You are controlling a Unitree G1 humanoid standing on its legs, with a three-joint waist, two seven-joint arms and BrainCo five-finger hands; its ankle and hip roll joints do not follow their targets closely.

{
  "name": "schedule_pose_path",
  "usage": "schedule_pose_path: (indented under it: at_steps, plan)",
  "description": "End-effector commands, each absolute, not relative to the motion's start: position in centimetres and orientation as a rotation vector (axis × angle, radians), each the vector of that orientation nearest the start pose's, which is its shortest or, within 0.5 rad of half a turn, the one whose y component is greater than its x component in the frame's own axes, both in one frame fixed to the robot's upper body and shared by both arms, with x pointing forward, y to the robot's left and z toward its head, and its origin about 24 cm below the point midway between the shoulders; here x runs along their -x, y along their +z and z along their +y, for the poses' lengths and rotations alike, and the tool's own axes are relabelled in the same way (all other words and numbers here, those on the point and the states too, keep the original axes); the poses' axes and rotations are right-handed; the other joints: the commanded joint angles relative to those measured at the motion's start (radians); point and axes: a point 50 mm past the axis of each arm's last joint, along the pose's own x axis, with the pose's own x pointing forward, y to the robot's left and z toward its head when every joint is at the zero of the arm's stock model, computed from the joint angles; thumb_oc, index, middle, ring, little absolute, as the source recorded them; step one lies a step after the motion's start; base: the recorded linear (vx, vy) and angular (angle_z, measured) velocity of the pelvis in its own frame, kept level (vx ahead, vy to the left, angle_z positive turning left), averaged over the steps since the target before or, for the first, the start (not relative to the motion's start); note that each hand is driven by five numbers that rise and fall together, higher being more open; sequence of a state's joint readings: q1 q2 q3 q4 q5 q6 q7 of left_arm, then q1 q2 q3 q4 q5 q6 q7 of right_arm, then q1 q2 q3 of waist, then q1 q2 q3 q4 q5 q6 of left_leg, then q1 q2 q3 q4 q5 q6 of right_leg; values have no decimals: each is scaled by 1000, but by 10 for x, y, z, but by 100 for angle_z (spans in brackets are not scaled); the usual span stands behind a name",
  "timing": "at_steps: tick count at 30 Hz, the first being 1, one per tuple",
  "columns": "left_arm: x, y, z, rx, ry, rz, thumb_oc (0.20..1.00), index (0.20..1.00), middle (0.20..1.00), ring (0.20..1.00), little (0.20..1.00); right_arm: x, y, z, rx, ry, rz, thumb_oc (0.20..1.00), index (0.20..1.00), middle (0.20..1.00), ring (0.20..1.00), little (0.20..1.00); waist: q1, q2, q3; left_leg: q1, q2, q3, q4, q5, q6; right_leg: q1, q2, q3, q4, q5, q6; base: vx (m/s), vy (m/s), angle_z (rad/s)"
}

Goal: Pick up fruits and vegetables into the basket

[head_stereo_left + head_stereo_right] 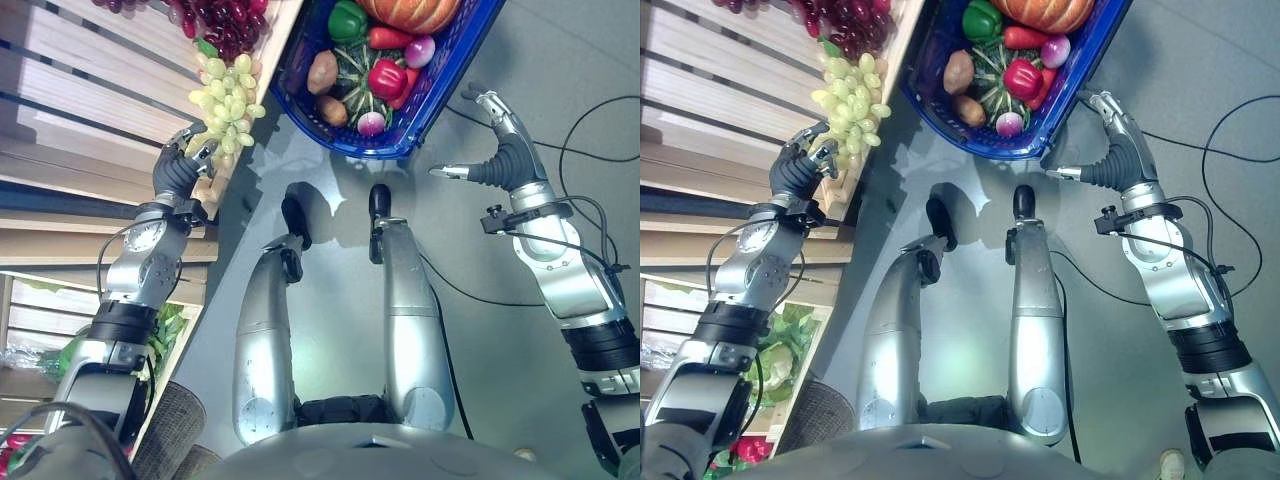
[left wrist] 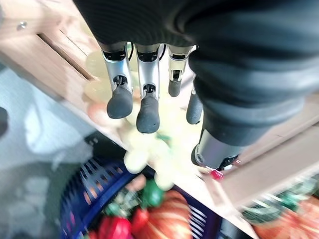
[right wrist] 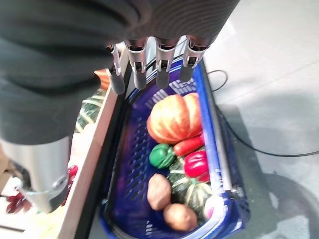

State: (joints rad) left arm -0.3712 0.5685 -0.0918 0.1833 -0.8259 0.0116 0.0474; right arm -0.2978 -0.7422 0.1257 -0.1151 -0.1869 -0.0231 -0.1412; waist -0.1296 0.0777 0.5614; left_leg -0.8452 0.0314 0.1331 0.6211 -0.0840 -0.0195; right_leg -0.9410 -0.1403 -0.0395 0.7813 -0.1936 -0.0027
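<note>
Left hand (image 1: 183, 165) pinches green grapes (image 1: 228, 100); red grapes (image 1: 225, 22) beside basket (image 1: 440, 90)

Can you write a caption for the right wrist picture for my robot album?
Right hand hovers open above the blue basket holding a pumpkin, peppers and potatoes.

Grey floor (image 1: 540, 60), blue basket (image 1: 440, 95) on it, wooden shelf (image 1: 90, 110), green grapes (image 1: 228, 100)
</note>
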Motion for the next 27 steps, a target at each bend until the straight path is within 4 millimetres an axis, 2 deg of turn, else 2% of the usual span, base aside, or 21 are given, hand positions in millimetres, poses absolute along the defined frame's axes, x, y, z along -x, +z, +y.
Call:
schedule_pose_path:
  at_steps: [1,7,13,14,15,16,23,24,27]
  plan:
    - [-311,128,226,279,-86,-154,200,200,200,200,200,-281,205,-207,923,8,-594,1000,1000,1000,1000,1000,0,19,-41,64,-23,69,-16,-85,42,48,75,-26,-69,17,26,-15,-48,0]
    - [-302,131,227,234,-75,-176,200,200,200,200,200,-284,194,-199,861,75,-521,1000,1000,1000,1000,1000,18,17,-41,100,-32,61,-33,-84,47,93,73,-42,-86,15,21,-14,-27,4]
    - [-303,132,242,61,81,-169,200,200,200,200,200,-285,193,-195,833,119,-513,1000,1000,1000,1000,1000,22,15,-41,109,-32,62,-27,-84,49,108,68,-50,-83,11,18,-3,-5,2]
    - [-305,132,245,29,119,-163,501,501,501,501,501,-285,193,-194,834,124,-511,1000,1000,1000,1000,1000,21,14,-41,105,-31,63,-19,-84,49,107,68,-50,-78,10,17,0,0,0]
    - [-306,133,248,5,149,-158,900,900,900,900,900,-286,194,-194,836,127,-511,1000,1000,1000,1000,1000,21,13,-41,101,-29,63,-14,-84,49,103,68,-50,-73,10,17,0,0,0]
    - [-307,133,251,-34,185,-157,1000,1000,1000,1000,1000,-286,194,-194,837,129,-509,1000,1000,1000,1000,1000,21,12,-41,98,-28,63,-9,-85,49,101,68,-50,-71,10,16,0,0,0]
    - [-312,149,274,-336,471,-248,1000,1000,1000,1000,1000,-291,193,-192,816,141,-495,1000,1000,1000,1000,1000,13,-3,-41,85,-16,65,9,-89,48,90,75,-44,-58,9,15,4,-26,1]
    - [-313,158,280,-443,560,-288,1000,1000,1000,1000,1000,-292,192,-193,804,140,-489,1000,1000,1000,1000,1000,10,-11,-41,82,-11,67,15,-90,48,86,78,-42,-55,9,14,18,-46,-1]
    - [-316,167,284,-548,627,-319,1000,1000,1000,1000,1000,-293,187,-193,788,141,-481,1000,1000,1000,1000,1000,3,-21,-41,74,-2,70,28,-94,44,81,80,-39,-49,9,14,18,-41,-1]
